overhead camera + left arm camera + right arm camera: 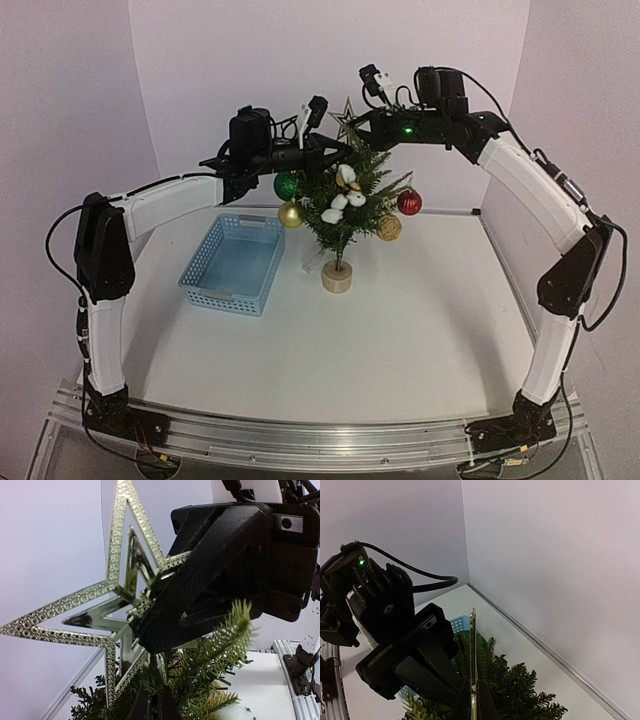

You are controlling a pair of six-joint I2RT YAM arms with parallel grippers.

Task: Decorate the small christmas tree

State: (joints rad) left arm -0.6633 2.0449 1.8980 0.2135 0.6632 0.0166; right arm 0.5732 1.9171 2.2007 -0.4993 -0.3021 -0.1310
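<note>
The small christmas tree (345, 215) stands mid-table on a pale disc base (337, 279). It carries green (287, 185), gold (291, 213) and red (409, 202) balls and white ornaments (346, 196). A silver glitter star (347, 117) sits at the treetop. My right gripper (357, 126) is shut on the star, which is seen edge-on (473, 650) between its fingers (462, 707). My left gripper (322, 152) is shut on the tree's top stem (159, 667) just under the star (115, 615). The right gripper's black fingers (200, 595) fill the left wrist view.
A blue plastic basket (235, 263) sits left of the tree and also shows in the right wrist view (461, 624). Another gold ball (388, 228) hangs low on the right. White walls enclose the back and sides. The left gripper's body (405, 650) is close beside the star.
</note>
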